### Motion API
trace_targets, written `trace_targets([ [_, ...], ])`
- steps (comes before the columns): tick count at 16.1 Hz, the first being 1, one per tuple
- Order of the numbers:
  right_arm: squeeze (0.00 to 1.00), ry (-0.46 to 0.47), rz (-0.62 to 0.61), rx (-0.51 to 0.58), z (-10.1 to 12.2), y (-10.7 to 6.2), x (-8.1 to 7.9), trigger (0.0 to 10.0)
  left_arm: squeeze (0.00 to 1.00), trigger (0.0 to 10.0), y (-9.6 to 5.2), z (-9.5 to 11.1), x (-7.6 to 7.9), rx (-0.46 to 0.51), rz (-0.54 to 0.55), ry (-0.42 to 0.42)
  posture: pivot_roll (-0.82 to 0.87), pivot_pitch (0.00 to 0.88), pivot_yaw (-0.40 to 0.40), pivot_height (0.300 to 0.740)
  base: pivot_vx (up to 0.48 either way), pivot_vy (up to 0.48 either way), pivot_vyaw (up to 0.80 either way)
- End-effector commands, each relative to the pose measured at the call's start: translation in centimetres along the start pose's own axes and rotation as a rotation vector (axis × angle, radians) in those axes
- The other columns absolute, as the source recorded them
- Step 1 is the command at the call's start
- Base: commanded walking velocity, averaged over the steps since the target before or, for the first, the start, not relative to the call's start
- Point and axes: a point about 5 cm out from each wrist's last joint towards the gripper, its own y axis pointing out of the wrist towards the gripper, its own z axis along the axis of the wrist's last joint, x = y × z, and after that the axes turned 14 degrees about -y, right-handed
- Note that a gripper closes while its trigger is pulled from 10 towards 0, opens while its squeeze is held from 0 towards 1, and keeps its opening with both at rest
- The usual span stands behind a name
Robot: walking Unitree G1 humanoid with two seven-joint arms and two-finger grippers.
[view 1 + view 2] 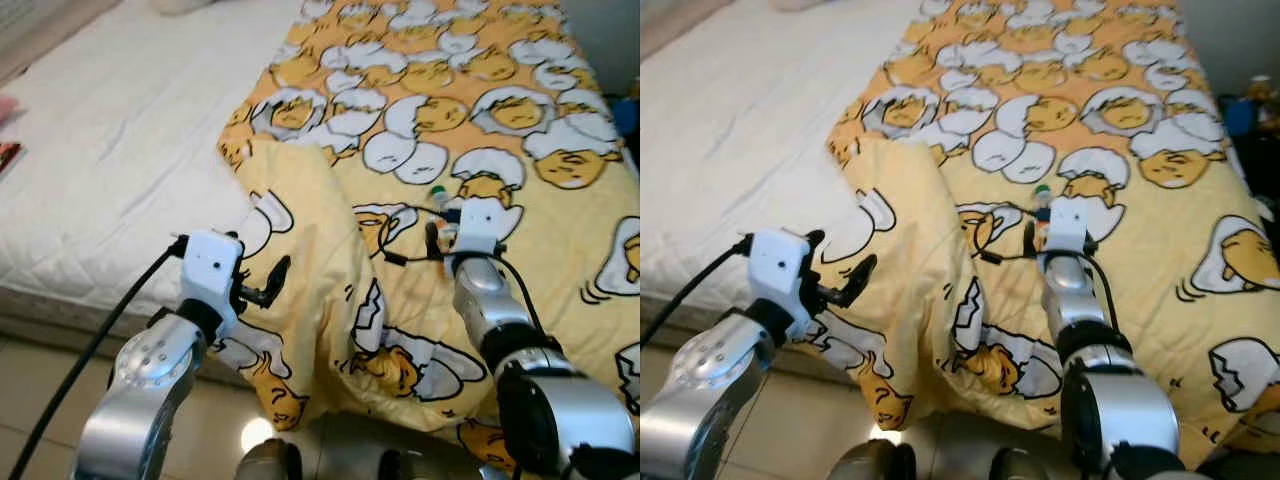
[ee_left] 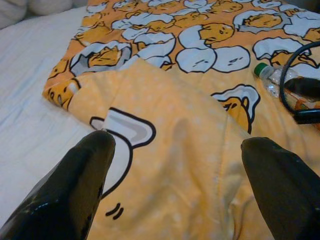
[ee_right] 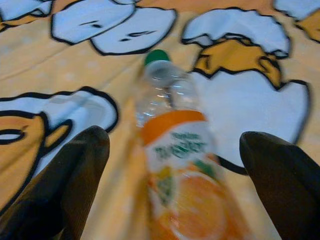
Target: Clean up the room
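A clear plastic bottle (image 3: 175, 165) with a green cap and an orange label lies on the yellow egg-cartoon blanket (image 1: 420, 100). My right gripper (image 3: 175, 137) is open, one black finger on each side of the bottle, and I cannot tell whether the fingers touch it. In the left eye view the right gripper (image 1: 440, 212) reaches onto the bed just in front of the bottle's cap (image 1: 437, 192). My left gripper (image 1: 265, 285) is open and holds nothing. It hovers by the blanket's folded-over corner (image 1: 300, 230) near the bed's front edge. The left wrist view shows the bottle (image 2: 272, 80) off to one side.
The bare white mattress (image 1: 120, 130) takes up the bed's left half. Beige floor tiles (image 1: 30, 390) lie below the bed's front edge. A blue object (image 1: 628, 115) stands beyond the bed's right side, and a reddish item (image 1: 8, 155) lies at the far left.
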Motion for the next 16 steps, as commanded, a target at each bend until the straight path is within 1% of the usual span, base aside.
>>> trace_targets([
  [1,0.00,0.006,-0.007,-0.008,0.0,0.1,0.0,10.0,0.00,10.0,-0.8,0.1,0.0,-0.011,0.023,0.001,0.34,0.204,0.052,0.740,0.000,0.000,0.00],
  [2,0.00,0.011,-0.010,-0.044,-0.6,0.1,0.3,10.0,0.00,10.0,-1.2,-0.1,0.1,-0.023,0.026,-0.003,0.34,0.205,0.043,0.740,0.000,0.000,0.00],
  [3,0.00,0.023,-0.008,-0.065,-0.9,0.1,0.5,10.0,0.00,10.0,-1.3,-0.2,0.1,-0.029,0.028,-0.005,0.34,0.207,0.041,0.740,0.000,0.000,0.00],
  [5,0.00,0.064,0.001,-0.121,-1.7,0.0,0.7,10.0,0.00,10.0,-1.1,-0.3,0.0,-0.044,0.031,0.000,0.34,0.214,0.038,0.740,0.000,0.000,0.00],
  [7,0.00,0.062,-0.020,-0.139,-1.9,0.0,1.1,10.0,0.00,10.0,-1.1,-0.1,0.0,-0.045,0.030,-0.014,0.34,0.217,0.038,0.740,0.000,0.000,0.00],
  [8,0.00,0.046,-0.040,-0.162,-2.2,0.0,1.5,10.0,0.00,10.0,-1.2,0.0,0.4,-0.046,0.013,-0.027,0.34,0.217,0.039,0.740,0.000,0.000,0.00],
  [9,0.00,0.050,-0.045,-0.179,-2.4,0.0,1.6,10.0,0.00,10.0,-1.2,0.1,0.7,-0.045,-0.003,-0.026,0.34,0.214,0.040,0.740,0.000,0.000,0.00],
  [11,0.00,0.102,-0.050,-0.246,-3.7,-0.4,1.8,9.9,0.00,10.0,-0.9,0.1,2.0,-0.047,-0.068,-0.020,0.34,0.203,0.036,0.740,0.000,0.000,0.00],
  [12,0.00,0.108,-0.034,-0.244,-3.7,-0.4,1.7,0.0,0.00,10.0,-0.8,0.1,2.1,-0.052,-0.078,-0.008,0.34,0.194,0.036,0.740,0.000,0.000,0.00],
  [13,0.00,0.112,0.001,-0.249,-3.7,-0.4,1.3,0.0,0.00,10.0,-0.3,0.0,2.2,-0.054,-0.085,0.029,0.33,0.181,0.034,0.740,0.000,0.000,0.00],
  [15,0.00,0.110,0.006,-0.255,-3.7,-0.4,1.3,0.0,0.00,10.0,0.3,0.1,2.2,-0.041,-0.084,0.033,0.33,0.161,0.025,0.740,0.000,0.000,0.00],
  [16,0.00,0.134,0.005,-0.255,-3.7,-0.4,1.4,0.0,0.00,10.0,0.8,0.1,2.2,-0.031,-0.088,0.051,0.33,0.129,0.008,0.740,0.000,0.000,0.00],
])
